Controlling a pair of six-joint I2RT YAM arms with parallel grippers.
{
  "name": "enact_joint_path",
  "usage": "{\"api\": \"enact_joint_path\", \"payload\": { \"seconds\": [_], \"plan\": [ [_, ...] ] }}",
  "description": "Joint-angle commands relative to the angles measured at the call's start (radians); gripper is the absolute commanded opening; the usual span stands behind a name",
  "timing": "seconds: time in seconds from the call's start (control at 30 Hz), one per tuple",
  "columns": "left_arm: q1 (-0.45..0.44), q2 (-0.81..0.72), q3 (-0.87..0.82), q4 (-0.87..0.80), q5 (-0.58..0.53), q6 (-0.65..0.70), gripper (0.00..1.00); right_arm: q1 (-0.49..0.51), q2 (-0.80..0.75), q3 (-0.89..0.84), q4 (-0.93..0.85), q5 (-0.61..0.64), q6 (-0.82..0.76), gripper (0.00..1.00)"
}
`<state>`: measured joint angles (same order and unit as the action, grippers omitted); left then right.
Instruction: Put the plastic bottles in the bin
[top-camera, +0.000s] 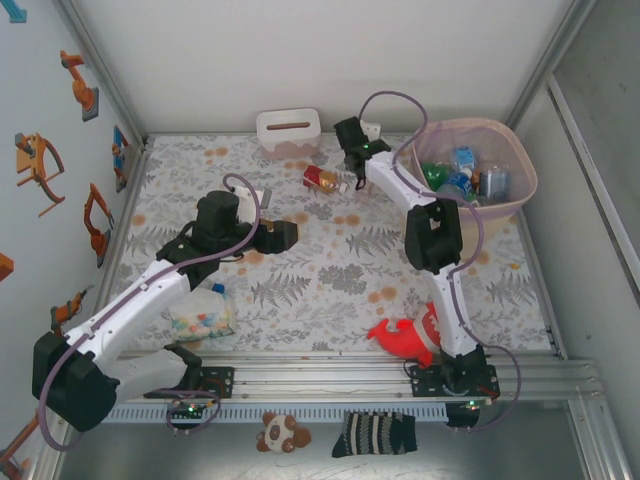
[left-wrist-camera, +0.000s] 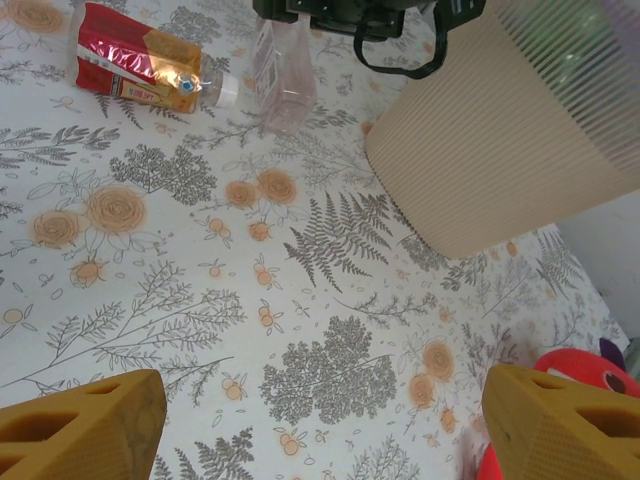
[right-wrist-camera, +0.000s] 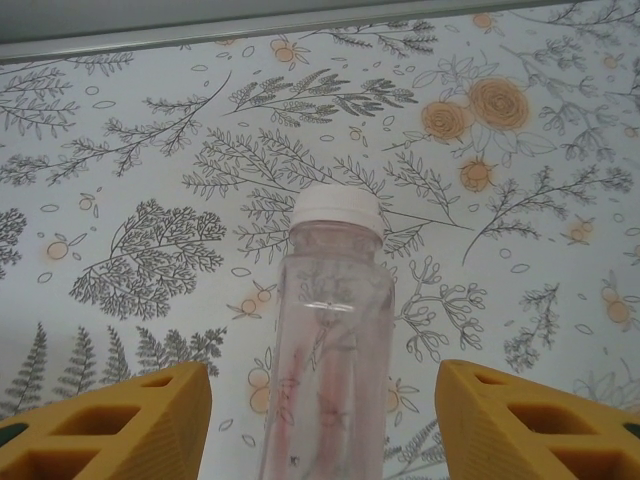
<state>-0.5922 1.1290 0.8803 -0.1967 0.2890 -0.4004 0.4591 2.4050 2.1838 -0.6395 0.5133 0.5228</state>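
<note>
A clear pinkish bottle (right-wrist-camera: 330, 340) with a white cap lies between the fingers of my right gripper (right-wrist-camera: 325, 420), which is open, with a gap on each side of the bottle. The left wrist view has the same bottle (left-wrist-camera: 282, 80) under the right gripper's black body. A red-labelled bottle (top-camera: 325, 180) (left-wrist-camera: 140, 62) lies on the floral table just left of it. The cream bin (top-camera: 520, 190) (left-wrist-camera: 510, 130) with a pink liner stands at the back right and holds several bottles (top-camera: 460, 175). My left gripper (top-camera: 282, 235) (left-wrist-camera: 325, 420) hangs open over bare table.
A small white box with a slot (top-camera: 288, 130) sits against the back wall. A clear bag of pastel bits (top-camera: 203, 312) lies near the left arm. A red plush shark (top-camera: 405, 335) (left-wrist-camera: 570, 390) rests by the right arm's base.
</note>
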Motion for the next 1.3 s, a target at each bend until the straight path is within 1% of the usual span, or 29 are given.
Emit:
{"api": "enact_joint_path", "payload": {
  "seconds": [0.0, 0.1, 0.2, 0.33, 0.5, 0.67, 0.8, 0.97, 1.27],
  "plan": [
    [0.009, 0.012, -0.010, 0.046, 0.032, -0.029, 0.82, -0.014, 0.033, -0.027, 0.064, -0.032, 0.031, 0.61],
    [0.012, 0.022, -0.009, 0.054, 0.039, -0.033, 0.82, -0.020, 0.043, -0.051, 0.102, -0.068, 0.031, 0.62],
    [0.014, 0.031, -0.010, 0.055, 0.044, -0.037, 0.82, -0.022, 0.059, -0.064, 0.113, -0.075, 0.035, 0.62],
    [0.018, 0.035, -0.012, 0.056, 0.049, -0.040, 0.82, -0.022, 0.072, -0.074, 0.113, -0.084, 0.041, 0.61],
    [0.022, 0.024, -0.024, 0.065, 0.050, -0.049, 0.82, -0.022, 0.071, -0.090, 0.117, -0.084, 0.042, 0.57],
    [0.025, 0.017, -0.030, 0.066, 0.056, -0.051, 0.82, -0.022, 0.051, -0.109, 0.127, -0.088, 0.042, 0.50],
    [0.026, 0.012, -0.034, 0.062, 0.057, -0.052, 0.82, -0.021, 0.009, -0.134, 0.141, -0.094, 0.037, 0.46],
    [0.028, 0.009, -0.044, 0.076, 0.058, -0.057, 0.82, -0.013, -0.064, -0.157, 0.149, -0.095, 0.010, 0.45],
    [0.032, 0.028, -0.041, 0.097, 0.066, -0.058, 0.82, 0.034, -0.231, -0.176, 0.129, -0.124, -0.101, 0.44]
  ]
}}
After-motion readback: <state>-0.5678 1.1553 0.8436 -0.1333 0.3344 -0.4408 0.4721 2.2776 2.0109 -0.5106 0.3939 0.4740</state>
